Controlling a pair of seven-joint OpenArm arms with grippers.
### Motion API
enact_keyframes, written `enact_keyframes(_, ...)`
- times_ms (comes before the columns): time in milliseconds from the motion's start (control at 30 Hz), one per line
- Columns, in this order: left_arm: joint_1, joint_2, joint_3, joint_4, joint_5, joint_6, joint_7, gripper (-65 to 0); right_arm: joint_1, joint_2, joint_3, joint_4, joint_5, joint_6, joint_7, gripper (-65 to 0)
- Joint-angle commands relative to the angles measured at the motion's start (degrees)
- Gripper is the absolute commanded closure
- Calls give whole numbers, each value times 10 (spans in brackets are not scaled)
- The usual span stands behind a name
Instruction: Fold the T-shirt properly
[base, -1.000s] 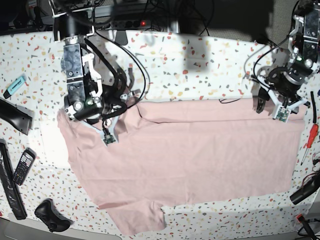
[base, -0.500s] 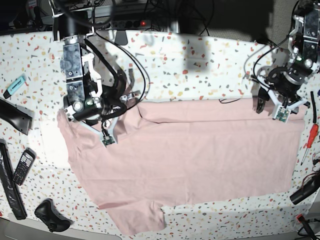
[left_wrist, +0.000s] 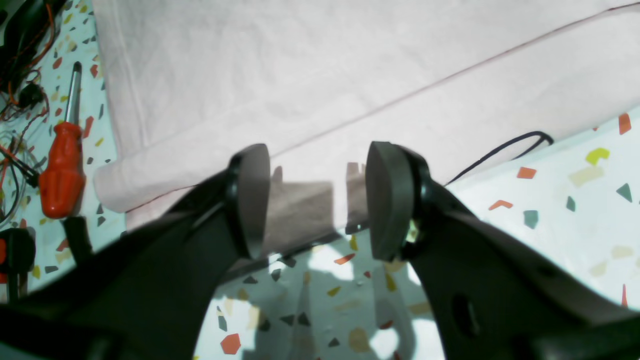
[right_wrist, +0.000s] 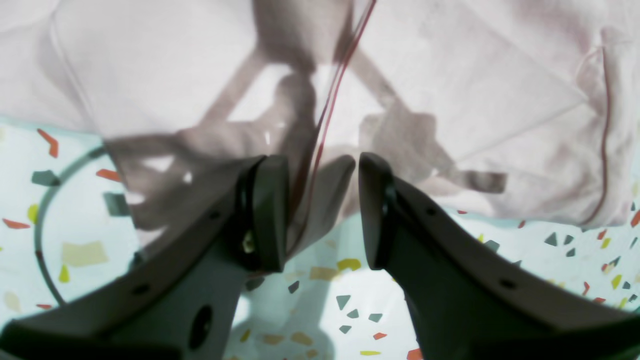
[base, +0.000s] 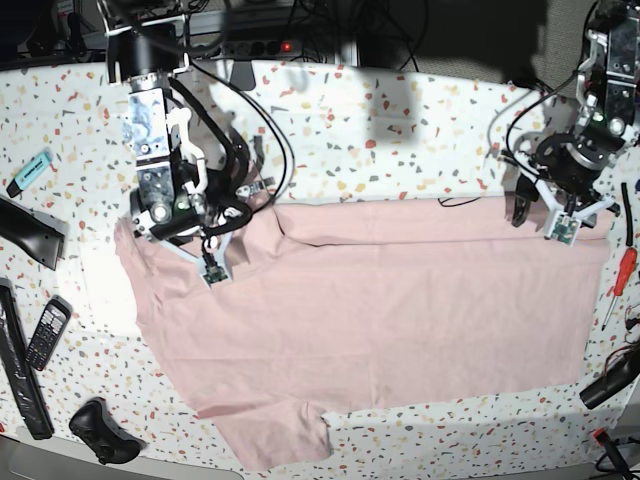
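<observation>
Pale pink cotton covers most of the speckled table (base: 400, 110): the T-shirt (base: 380, 310) lies spread flat, plain side up, reaching from the right arm's side of the scene across to the far right, with one sleeve (base: 275, 435) hanging toward the near edge. At the far left sit a turquoise marker (base: 30, 171), a mobile phone (base: 46, 333) and a black controller (base: 100, 432). The right gripper (right_wrist: 320, 210), at the shirt's far left corner, has its fingers partly apart; a raised fold of pink cloth with a dark red seam stands between them, touching the left pad (right_wrist: 267, 212), though a firm pinch cannot be told. Far right, the left gripper (left_wrist: 317, 200) hovers at the shirt's far edge with fingers partly apart, nothing held. A red screwdriver (left_wrist: 62, 160) lies just beside the shirt's right edge.
</observation>
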Motion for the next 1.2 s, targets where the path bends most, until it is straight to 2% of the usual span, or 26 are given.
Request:
enact_keyframes(0,-5,-9,-4,8,-2,4,-19,-296,14,2,1,10,-4,-4,6,-216)
enact_keyframes(100,-5,-9,-4,8,-2,4,-24,-296,16,2,1,10,-4,-4,6,-161)
enact_keyframes(267,-5,-9,-4,8,-2,4,-24,-296,16,2,1,10,-4,-4,7,-128)
enact_keyframes(400,-5,-9,-4,8,-2,4,-24,-296,18,2,1,10,-4,-4,10,0)
enact_keyframes(533,-4,-9,-4,8,-2,4,-24,-296,39,2,1,28,-4,-7,17,0)
enact_keyframes(667,-4,-9,-4,8,-2,4,-19,-296,73,2,2,23,-4,-28,72,0)
enact_keyframes(933,-3,-9,-4,8,-2,4,-19,-296,157,2,3,-58,-4,-36,173,0)
enact_keyframes(1167,-3,-9,-4,8,-2,4,-20,-296,227,1,3,-180,-6,-54,318,0)
